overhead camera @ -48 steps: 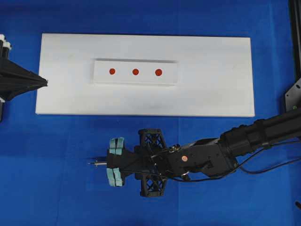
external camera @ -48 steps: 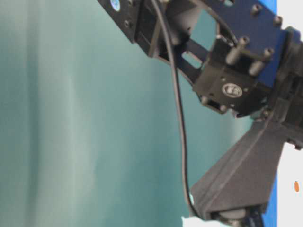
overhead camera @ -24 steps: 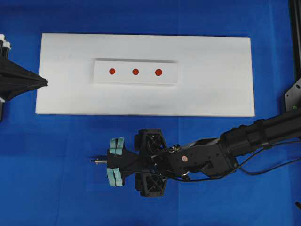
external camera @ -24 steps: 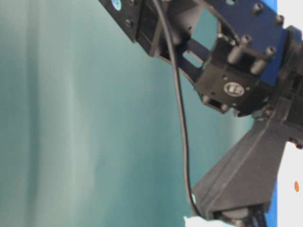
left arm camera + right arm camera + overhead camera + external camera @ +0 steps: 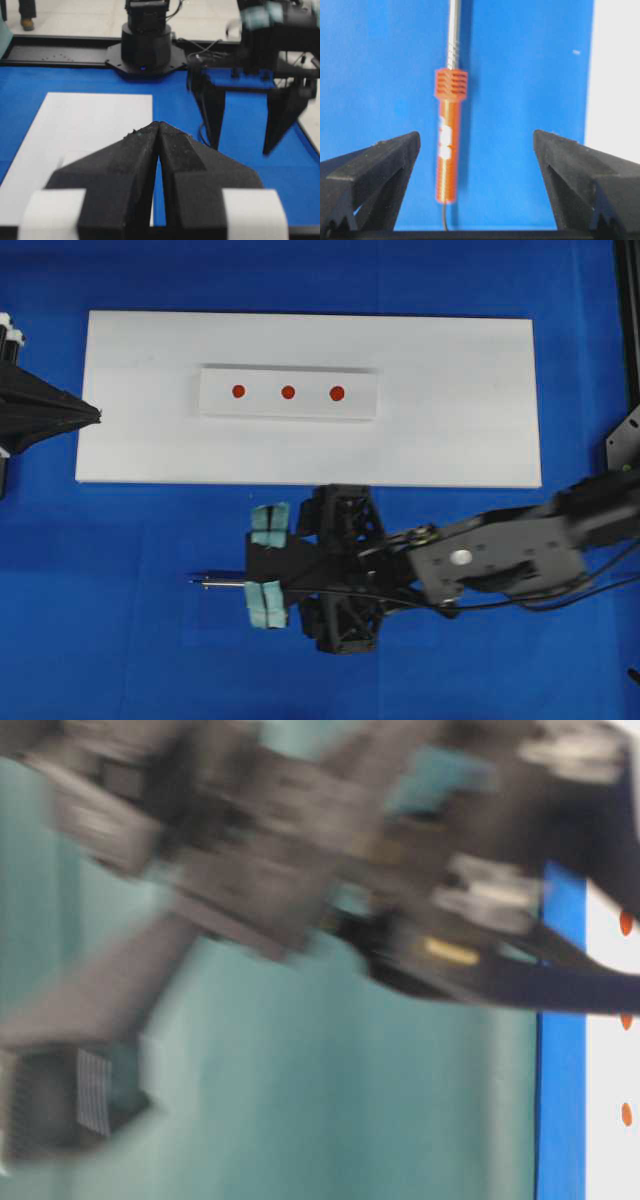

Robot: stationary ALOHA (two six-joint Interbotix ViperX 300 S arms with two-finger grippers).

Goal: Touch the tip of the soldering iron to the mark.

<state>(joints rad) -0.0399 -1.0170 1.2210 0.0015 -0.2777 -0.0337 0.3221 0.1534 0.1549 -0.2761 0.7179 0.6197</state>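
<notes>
Since the earlier overhead picture, the right gripper [image 5: 268, 575] has let go of the soldering iron [image 5: 450, 137] and drawn back a little toward the right, so more of the silver shaft shows. Its jaws now stand wide apart, empty. In the right wrist view the iron lies flat on the blue table cover [image 5: 520, 75] between the two black fingers [image 5: 370, 165], touching neither: an orange ribbed handle, a thin silver shaft pointing away, a black cord at the near end. From overhead only the shaft tip [image 5: 205, 581] pokes out left of the gripper. Beyond it lies a white board [image 5: 450, 430] bearing a smaller white plate [image 5: 290, 410] with three red marks [image 5: 288, 392]. The iron rests well apart from them. At the far left, the left gripper [image 5: 159, 131] is clenched on nothing.
</notes>
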